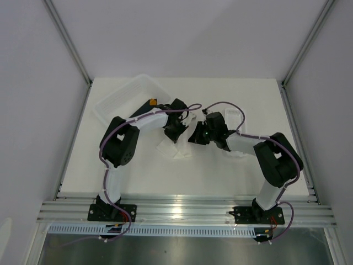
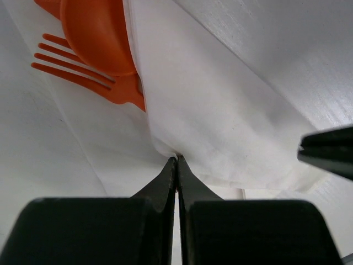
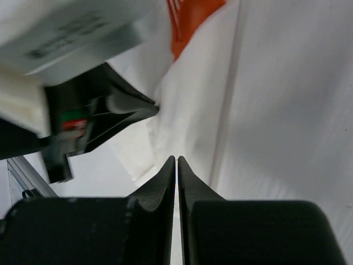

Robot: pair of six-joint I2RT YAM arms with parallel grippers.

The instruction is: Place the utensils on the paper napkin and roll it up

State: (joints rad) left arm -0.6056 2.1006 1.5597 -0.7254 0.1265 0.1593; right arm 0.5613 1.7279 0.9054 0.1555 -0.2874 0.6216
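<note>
The paper napkin (image 2: 220,105) lies on the table with one flap folded over the utensils. The orange spoon (image 2: 96,33) and the orange fork (image 2: 77,72) poke out from under that flap at the upper left. My left gripper (image 2: 177,158) is shut on the napkin's folded edge. My right gripper (image 3: 176,159) is shut just over the napkin (image 3: 193,110), with no paper seen between its tips; an orange bit of utensil (image 3: 190,16) shows at the top. From above, the left gripper (image 1: 177,131) and right gripper (image 1: 194,137) meet over the napkin (image 1: 168,148).
A large translucent bin (image 1: 129,96) stands at the back left, with an orange-tipped dark bar (image 1: 152,102) by its right end. A narrow white ribbed tray (image 1: 233,115) lies behind the right arm. The right gripper's finger (image 2: 331,152) enters the left wrist view.
</note>
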